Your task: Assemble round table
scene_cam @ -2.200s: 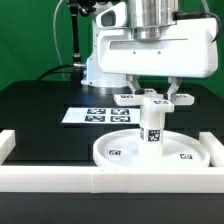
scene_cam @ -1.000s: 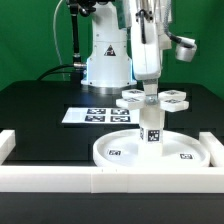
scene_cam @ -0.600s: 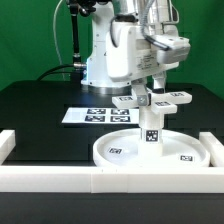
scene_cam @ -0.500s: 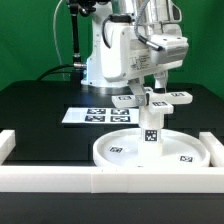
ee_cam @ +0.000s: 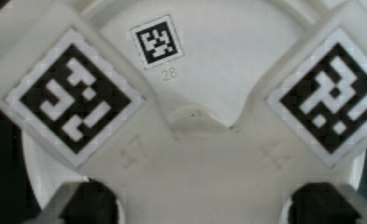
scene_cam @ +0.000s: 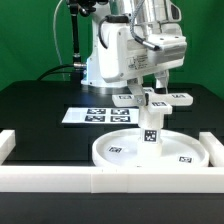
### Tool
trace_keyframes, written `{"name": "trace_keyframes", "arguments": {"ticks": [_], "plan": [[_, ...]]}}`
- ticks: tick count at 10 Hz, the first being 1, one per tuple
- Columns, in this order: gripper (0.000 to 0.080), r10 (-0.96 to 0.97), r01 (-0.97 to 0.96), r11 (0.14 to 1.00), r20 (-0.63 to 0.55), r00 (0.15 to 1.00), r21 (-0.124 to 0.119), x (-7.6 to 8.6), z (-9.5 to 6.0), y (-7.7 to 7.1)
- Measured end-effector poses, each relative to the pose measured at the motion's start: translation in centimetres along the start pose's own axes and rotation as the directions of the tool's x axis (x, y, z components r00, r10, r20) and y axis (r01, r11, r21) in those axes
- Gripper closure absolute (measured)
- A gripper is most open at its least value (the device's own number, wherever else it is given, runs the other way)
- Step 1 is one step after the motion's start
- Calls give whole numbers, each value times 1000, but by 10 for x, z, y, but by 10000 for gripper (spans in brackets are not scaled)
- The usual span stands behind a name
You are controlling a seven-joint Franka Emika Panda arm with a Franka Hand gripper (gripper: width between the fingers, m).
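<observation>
Exterior view: the marker board (scene_cam: 100,115) lies behind the disc (scene_cam: 125,150), the border rail (scene_cam: 110,180) in front. The leg (scene_cam: 152,122) stands upright on the disc, cross foot (scene_cam: 152,98) flat on top. The gripper (scene_cam: 150,84) straddles the foot's hub, contact unclear.

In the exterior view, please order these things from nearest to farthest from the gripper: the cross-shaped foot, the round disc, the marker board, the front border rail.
1. Cross-shaped foot: directly under the gripper, on top of the leg.
2. Round disc and marker board: too close to call; the disc is below, the board on the exterior view's left.
3. Front border rail: nearest the camera.
</observation>
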State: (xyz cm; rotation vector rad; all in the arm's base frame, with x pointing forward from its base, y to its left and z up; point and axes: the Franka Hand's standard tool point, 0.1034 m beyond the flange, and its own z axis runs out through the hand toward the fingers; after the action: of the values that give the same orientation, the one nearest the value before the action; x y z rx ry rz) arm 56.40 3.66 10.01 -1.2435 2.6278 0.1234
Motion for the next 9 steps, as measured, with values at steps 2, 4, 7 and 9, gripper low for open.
{"name": "trace_keyframes", "arguments": {"ticks": [2,4,7,9], "plan": [[164,-76,76,997,38,996,19,-10,-20,-4],[153,-97,96,995,48,994,26,-12,-25,-4],[150,-312,311,950,38,949,26,-11,-23,-4],[150,-609,610,792,47,792,-21,-12,-26,-6]]}}
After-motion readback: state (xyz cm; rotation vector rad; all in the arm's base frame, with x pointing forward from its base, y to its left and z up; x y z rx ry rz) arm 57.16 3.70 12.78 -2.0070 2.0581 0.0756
